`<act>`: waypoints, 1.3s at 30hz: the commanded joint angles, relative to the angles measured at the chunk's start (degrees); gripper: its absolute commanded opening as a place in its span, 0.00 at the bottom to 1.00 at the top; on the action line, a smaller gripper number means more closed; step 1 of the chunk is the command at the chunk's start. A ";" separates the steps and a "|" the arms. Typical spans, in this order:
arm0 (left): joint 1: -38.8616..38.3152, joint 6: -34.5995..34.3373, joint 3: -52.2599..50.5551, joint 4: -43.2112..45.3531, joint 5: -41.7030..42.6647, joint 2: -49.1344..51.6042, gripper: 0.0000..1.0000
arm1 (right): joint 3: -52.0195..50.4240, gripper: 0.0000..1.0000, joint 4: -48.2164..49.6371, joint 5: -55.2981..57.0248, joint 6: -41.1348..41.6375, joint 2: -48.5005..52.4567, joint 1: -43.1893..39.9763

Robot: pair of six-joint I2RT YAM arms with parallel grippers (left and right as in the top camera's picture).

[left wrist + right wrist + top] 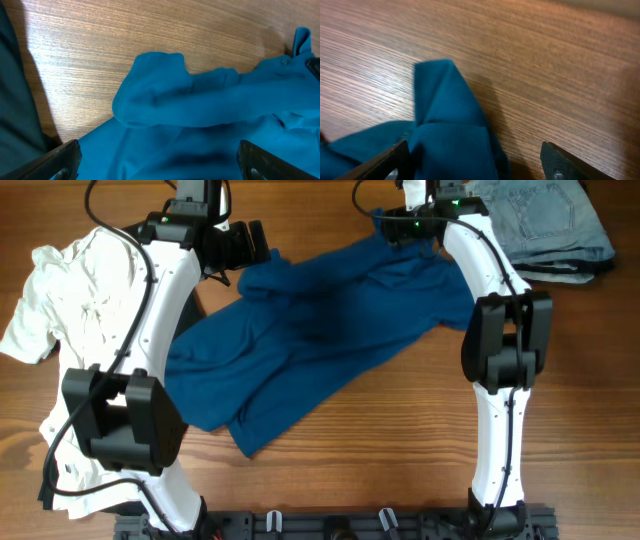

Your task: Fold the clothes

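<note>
Overhead shows the blue shirt (320, 330) lying diagonally on the table (400, 440), long axis near-left to far-right. Both claws hang spread, holding nothing, at its far edge: left claw (262, 248) over a bunched fold, right claw (395, 225) over the corner.

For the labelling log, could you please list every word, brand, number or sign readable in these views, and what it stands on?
None can be read: the blue shirt, white shirt, jeans and table show no lettering.
</note>
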 commanded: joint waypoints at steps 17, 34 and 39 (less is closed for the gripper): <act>-0.15 -0.68 -0.59 1.88 0.68 1.99 0.98 | 0.55 0.04 -24.37 8.02 11.15 -16.24 -11.28; 5.44 4.92 -0.59 -26.01 -5.88 2.03 0.91 | 1.16 0.99 -28.57 -4.13 1.25 -19.76 -1.33; 6.78 -9.55 -3.48 -26.88 -10.32 1.81 1.00 | 0.46 1.00 -27.06 -6.71 2.16 -19.12 -1.33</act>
